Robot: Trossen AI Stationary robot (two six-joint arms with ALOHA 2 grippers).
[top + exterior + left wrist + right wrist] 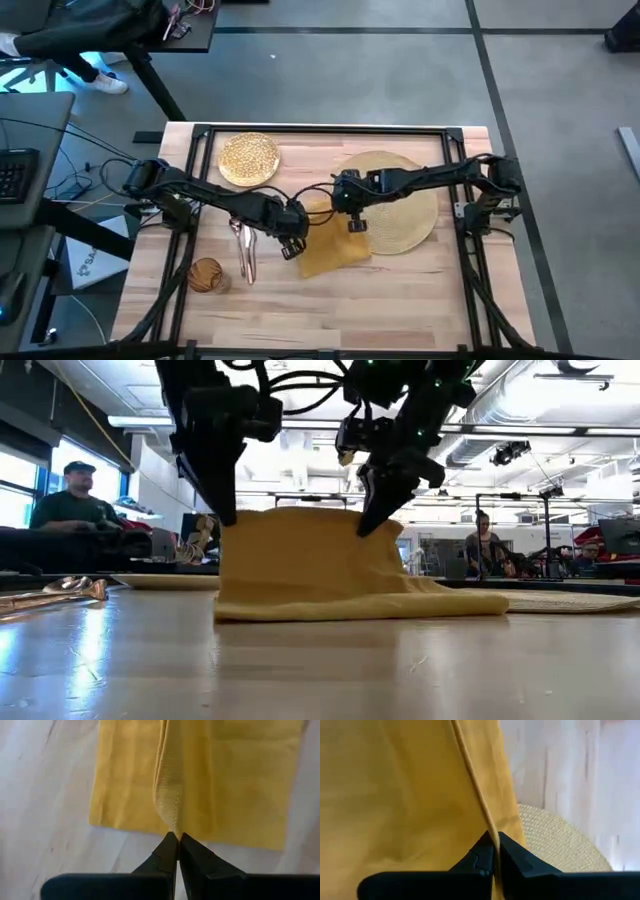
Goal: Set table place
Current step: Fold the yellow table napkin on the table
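A: Tumbler (pixel 206 274) stood near the table's (pixel 400 310) front left corner; whether it held anything could not be told. Gold plate (pixel 248 158) by the back rail carried nothing. Cutlery (pixel 243 250) lay beside the tumbler.

B: Napkin (pixel 328 240) sat mid-table, one edge touching the straw mat (pixel 400 200), which lay toward the back right.

A: Left gripper (pixel 292 246) was pinched tight on the napkin's left edge; right gripper (pixel 357 222) was clamped on its edge nearest the mat.

B: Low view showed what the overhead hid: cloth pulled up into a tent between both grippers, lower part on the wood.

A: Left wrist view showed a raised fold running into closed tips (pixel 176 845). Right wrist view showed a hem in the tips (pixel 494 847), mat behind.
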